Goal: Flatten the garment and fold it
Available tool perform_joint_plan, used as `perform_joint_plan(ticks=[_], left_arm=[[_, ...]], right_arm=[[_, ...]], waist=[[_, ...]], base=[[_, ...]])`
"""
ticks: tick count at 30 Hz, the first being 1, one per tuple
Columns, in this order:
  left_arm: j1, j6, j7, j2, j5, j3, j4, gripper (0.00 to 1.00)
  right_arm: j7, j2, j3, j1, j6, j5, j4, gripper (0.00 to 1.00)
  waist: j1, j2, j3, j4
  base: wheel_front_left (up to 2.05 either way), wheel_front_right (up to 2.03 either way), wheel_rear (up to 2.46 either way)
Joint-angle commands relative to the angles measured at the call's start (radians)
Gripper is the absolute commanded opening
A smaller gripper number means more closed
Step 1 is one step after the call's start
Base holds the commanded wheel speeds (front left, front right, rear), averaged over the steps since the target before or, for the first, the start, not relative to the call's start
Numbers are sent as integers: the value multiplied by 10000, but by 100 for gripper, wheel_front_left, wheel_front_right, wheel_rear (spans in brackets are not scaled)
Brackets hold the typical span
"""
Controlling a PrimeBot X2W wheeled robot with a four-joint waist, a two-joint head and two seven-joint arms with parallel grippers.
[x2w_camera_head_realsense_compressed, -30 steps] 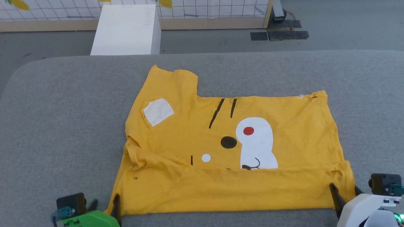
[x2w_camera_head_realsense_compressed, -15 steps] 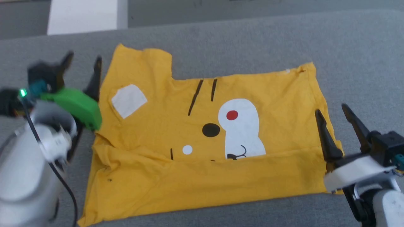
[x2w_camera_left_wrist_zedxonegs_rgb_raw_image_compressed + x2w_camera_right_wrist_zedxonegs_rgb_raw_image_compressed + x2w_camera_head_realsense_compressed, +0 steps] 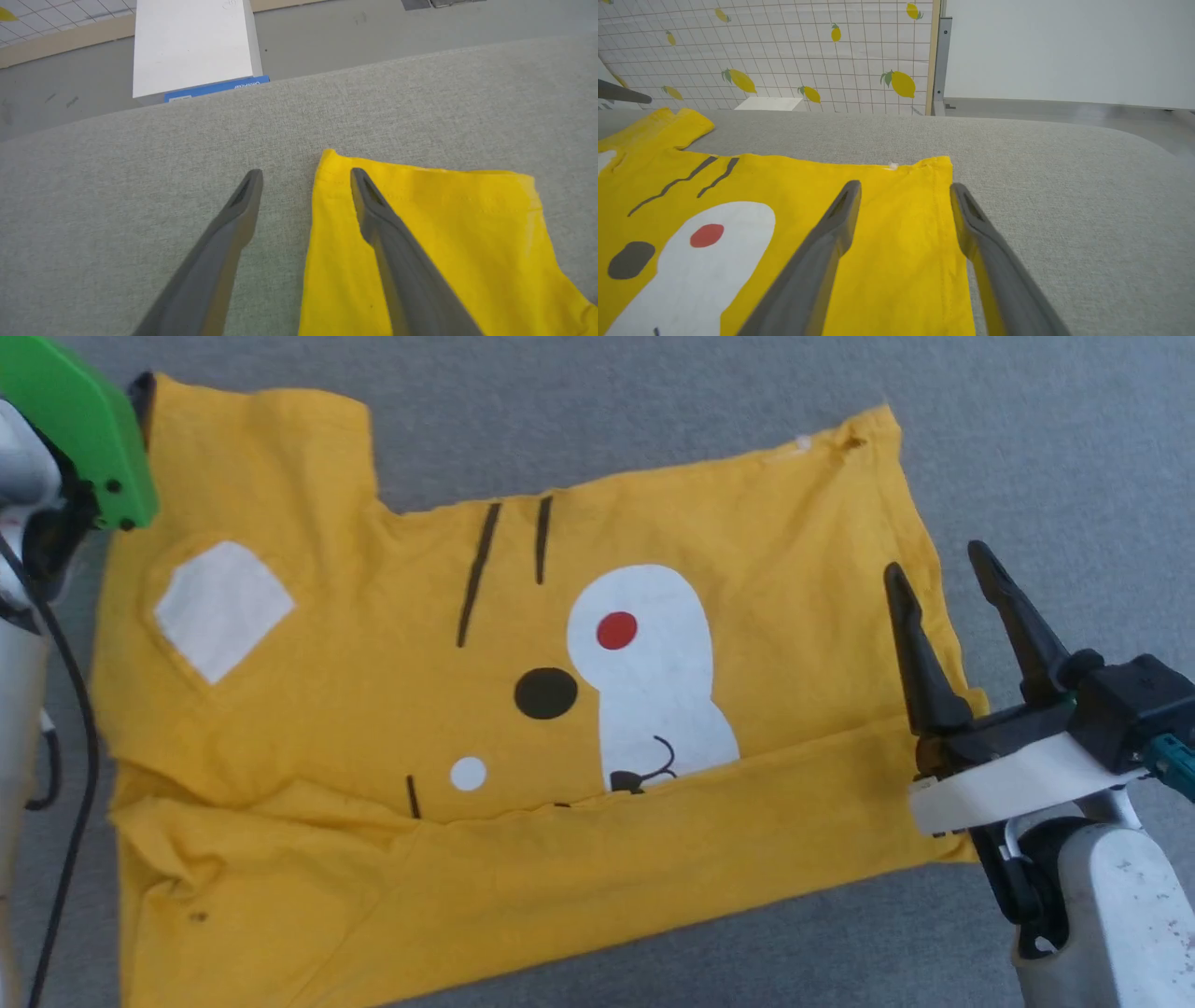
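Note:
The bright yellow T-shirt (image 3: 373, 644) lies print-up on the grey padded surface (image 3: 1027, 448), its near strip folded over the lower part of the white cartoon face (image 3: 653, 663). My right gripper (image 3: 934, 562) is open over the shirt's right edge. In the right wrist view, that gripper (image 3: 904, 187) straddles the side hem of the shirt (image 3: 738, 186). My left gripper (image 3: 306, 173) is open at the far left sleeve (image 3: 444, 233), one finger over the cloth and the other over bare surface. Its green wrist cover (image 3: 79, 439) shows at the head view's upper left.
A white box (image 3: 191, 44) stands on the floor beyond the surface's far edge. A grid wall printed with lemons (image 3: 784, 56) rises behind it. A black cable (image 3: 79, 756) hangs along my left arm. Grey surface extends to the shirt's right and far side.
Both grippers left the shirt's near corners and moved toward the far side, the left to the far sleeve, the right along the right edge. The head camera has tilted down and closer.

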Motion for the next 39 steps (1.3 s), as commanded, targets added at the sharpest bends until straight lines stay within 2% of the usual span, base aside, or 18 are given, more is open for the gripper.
perform_joint_plan(ticks=[1,4,9,10,11,12,19,23,28,31,36,37,38,39], left_arm=[[-204,154,346,127,-83,50,-10,100],[-309,535,1271,280,-227,150,-170,100],[-152,1118,2221,618,-120,162,-568,100],[-76,1212,2397,690,-80,133,-666,79],[7,1268,2585,729,-100,112,-764,30],[81,1265,2754,737,-166,92,-843,0],[385,1323,3099,843,-307,46,-1584,0],[320,1302,3066,818,-330,15,-1828,0],[194,1220,2949,750,-362,-42,-1927,0],[121,1182,2855,648,-384,-98,-1925,0],[39,1099,2662,517,-388,-197,-1877,0],[32,1073,2602,474,-411,-209,-1863,0],[29,1057,2538,436,-435,-207,-1849,0],[26,1030,2456,409,-440,-218,-1826,0]], right_arm=[[-105,91,53,-174,-15,105,66,100],[-227,169,109,-285,-15,142,179,100],[-342,253,87,-377,-15,107,305,100],[-335,268,78,-405,-15,94,310,100],[-308,272,85,-442,-15,74,311,100],[-280,266,90,-489,-15,53,302,100],[565,83,39,-1925,-15,19,268,100],[2192,91,-41,-3420,-15,385,1054,100],[4975,446,-703,-5165,-15,761,2812,100],[6603,562,-848,-5932,-15,575,3648,100],[8228,629,-913,-6669,-15,-23,4291,100],[8523,635,-904,-6748,-15,-148,4376,82],[8785,640,-885,-6789,-15,-228,4437,46],[9091,643,-840,-6814,-15,-345,4470,23]], waist=[[-1,-1,860,-803],[-1,-1,1037,-927],[-1,-1,1123,-991],[-1,-1,1123,-991],[-1,-1,1118,-984],[-1,-1,1109,-973],[-1,-1,1100,-851],[-1,-1,1216,-709],[-1,-1,1353,-524],[-1,-1,1434,-408],[-1,-1,1513,-276],[-1,-1,1517,-248],[-1,-1,1514,-227],[-1,-1,1501,-207]], base=[[0,0,0],[0,0,0],[0,0,0],[0,0,0],[0,0,0],[0,0,0],[0,0,0],[0,0,0],[0,0,0],[0,0,0],[0,0,0],[0,0,0],[0,0,0],[0,0,0]])
